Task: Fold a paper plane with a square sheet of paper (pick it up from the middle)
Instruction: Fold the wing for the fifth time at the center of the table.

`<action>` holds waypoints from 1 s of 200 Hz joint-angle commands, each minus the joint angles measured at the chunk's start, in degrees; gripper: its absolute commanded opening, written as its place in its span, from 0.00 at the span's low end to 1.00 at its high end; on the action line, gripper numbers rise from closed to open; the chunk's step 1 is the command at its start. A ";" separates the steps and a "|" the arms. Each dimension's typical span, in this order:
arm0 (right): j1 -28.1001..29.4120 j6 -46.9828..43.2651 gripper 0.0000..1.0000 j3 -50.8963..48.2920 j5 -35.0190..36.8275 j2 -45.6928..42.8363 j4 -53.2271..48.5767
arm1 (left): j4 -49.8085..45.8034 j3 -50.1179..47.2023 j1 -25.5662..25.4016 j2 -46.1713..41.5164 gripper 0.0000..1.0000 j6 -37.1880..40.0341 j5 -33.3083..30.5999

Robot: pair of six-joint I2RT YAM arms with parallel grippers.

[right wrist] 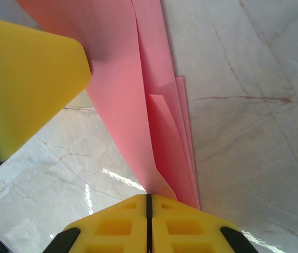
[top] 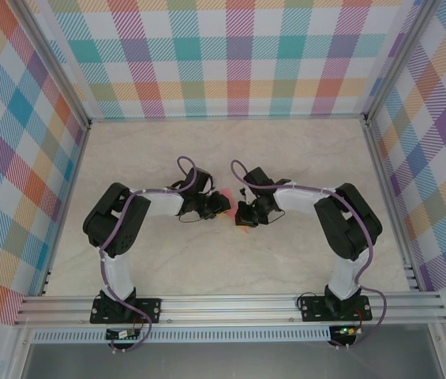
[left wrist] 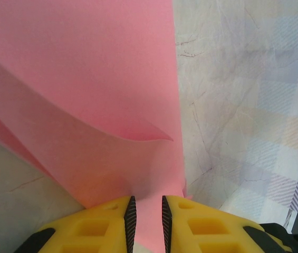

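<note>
The square sheet of paper [left wrist: 85, 79] is salmon pink and folded into several long layers [right wrist: 162, 137]. It lies between the two grippers at the middle of the table, and bits of pink [top: 243, 227] show there from above. My right gripper [right wrist: 149, 196] is shut on one end of the paper, with the layers running out of the closed jaws. My left gripper [left wrist: 147, 199] has its jaws a narrow gap apart, and pink paper shows face-on through the gap. One of its yellow fingers [right wrist: 27, 79] lies against the paper's side. From above, the left gripper [top: 219, 204] and right gripper [top: 246, 213] nearly meet.
The marble-look tabletop [top: 207, 150] spreads out around both arms. Plaid walls [top: 223, 55] on aluminium posts close in the back and both sides. A metal rail [top: 230, 304] at the near edge carries both arm bases.
</note>
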 commanded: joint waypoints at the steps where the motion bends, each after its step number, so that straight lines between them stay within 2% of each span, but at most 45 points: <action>1: -0.35 -1.15 0.08 -1.35 1.74 1.05 -3.20 | -4.58 -0.39 -0.55 3.79 0.24 0.33 -5.33; 91: -2.17 -2.69 0.07 -4.86 0.03 -0.19 -2.78 | -6.92 0.41 -0.55 4.39 0.24 0.82 -6.84; 128: -2.11 -3.23 0.07 -5.40 -2.26 -3.80 -2.59 | -7.03 0.43 -0.55 4.37 0.24 0.80 -6.79; 200: -2.28 -2.76 0.06 -8.41 -0.02 -2.68 -3.53 | -7.33 0.87 -0.55 4.50 0.24 1.00 -6.42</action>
